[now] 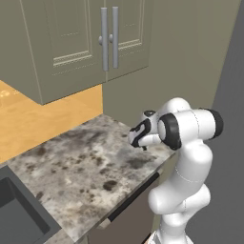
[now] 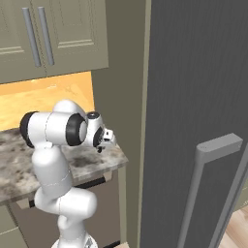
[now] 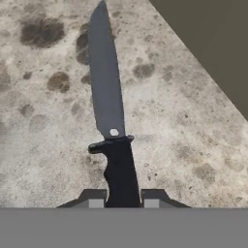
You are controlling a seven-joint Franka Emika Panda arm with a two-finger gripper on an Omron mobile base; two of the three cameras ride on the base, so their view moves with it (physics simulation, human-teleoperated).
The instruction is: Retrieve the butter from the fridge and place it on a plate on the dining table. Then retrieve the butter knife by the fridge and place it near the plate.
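Tool (image 3: 123, 199) clamped on the black handle of the butter knife (image 3: 110, 116); blade runs straight out from the fingertips (image 3: 96, 197), over the marbled counter (image 1: 81, 162). Arm is at the counter corner next to the dark grey fridge (image 2: 193, 97).

Dark slate butter knife (image 3: 109, 111) with black handle, grey-brown mottled marble counter (image 1: 86, 167), olive-green cabinets (image 1: 71, 43), dark grey fridge (image 2: 193, 87)

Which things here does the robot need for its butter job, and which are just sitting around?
For the job:
butter knife, pinched by its black handle in the shut hand
fridge

Just around:
marbled counter
sink
green cabinets
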